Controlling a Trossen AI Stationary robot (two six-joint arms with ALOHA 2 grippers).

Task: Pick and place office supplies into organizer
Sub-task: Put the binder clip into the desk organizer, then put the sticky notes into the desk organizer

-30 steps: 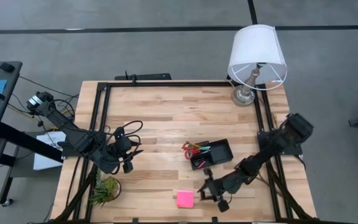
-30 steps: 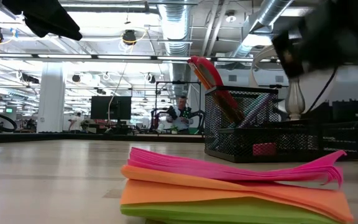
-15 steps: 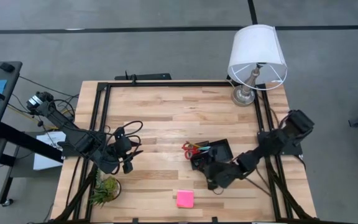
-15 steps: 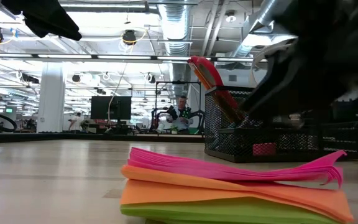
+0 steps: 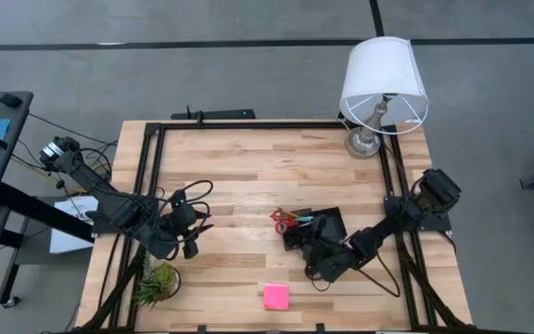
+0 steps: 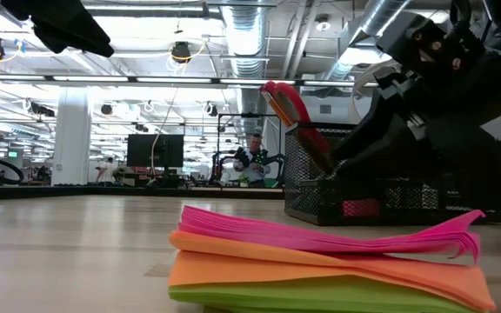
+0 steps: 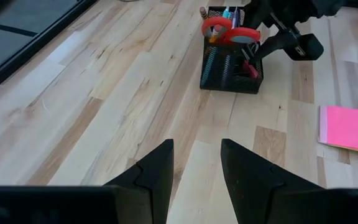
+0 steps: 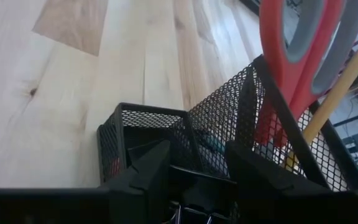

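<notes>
Right gripper (image 8: 191, 171) over organizer (image 5: 315, 230) rim, pinching binder clip (image 8: 188, 214) | left gripper (image 7: 196, 165) apart, empty, parked near plant (image 5: 158, 283) | scissors (image 5: 286, 219) upright in organizer | sticky pad (image 5: 276, 296) on table (image 5: 239, 167)

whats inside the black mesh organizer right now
In the organizer the red-handled scissors stand upright beside a yellow pencil and a teal pen. A small pink item sits low. The right claw covers its near end.

The high view looks straight down on the whole wooden table (image 5: 248, 167); the low view sits at tabletop level behind the pink sticky-note pad (image 6: 320, 261). Both wrist views share the black mesh organizer (image 7: 232, 59).
</notes>
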